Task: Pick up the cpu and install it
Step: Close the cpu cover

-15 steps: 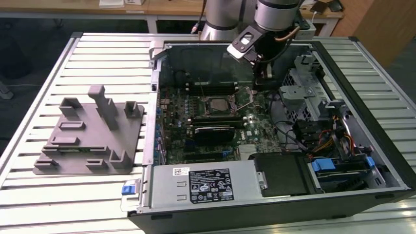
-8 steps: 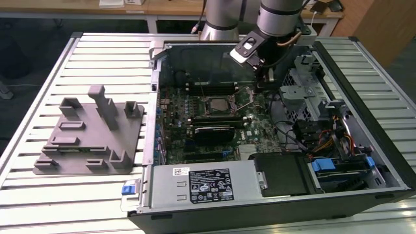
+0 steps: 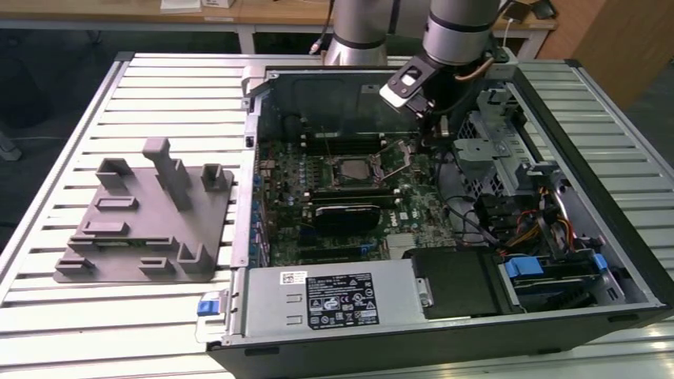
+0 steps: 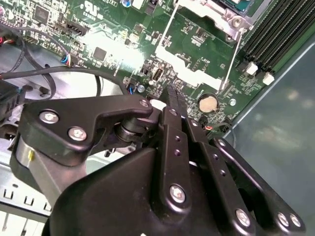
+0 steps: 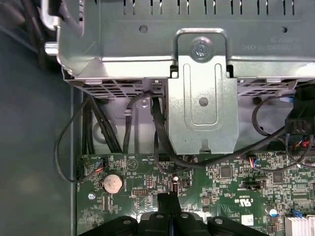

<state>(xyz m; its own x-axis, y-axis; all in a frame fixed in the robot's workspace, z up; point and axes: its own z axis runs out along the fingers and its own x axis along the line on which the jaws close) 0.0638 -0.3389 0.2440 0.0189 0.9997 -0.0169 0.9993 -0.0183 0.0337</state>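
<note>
Just above the motherboard (image 4: 113, 29), the tool (image 4: 171, 92) hangs with its fingers pressed together on nothing, tips near the coin battery (image 4: 207, 103). Apart from it, the cpu (image 3: 351, 170) lies in the socket inside the open case (image 3: 443, 347), which stands on the table (image 3: 158, 87) beside a grey fixture (image 3: 147, 229).

My arm (image 3: 462, 30) is a smooth silver-grey tube with a darker band near the wrist. A white-edged black camera block (image 3: 406, 84) sits there, and a thin tan cable (image 3: 481, 69) loops beside it. My pincer (image 4: 171, 96) is matte black, with flat link bars, rounded knuckles, silver screws (image 4: 49, 117) and narrow fingers (image 4: 173, 107).
</note>
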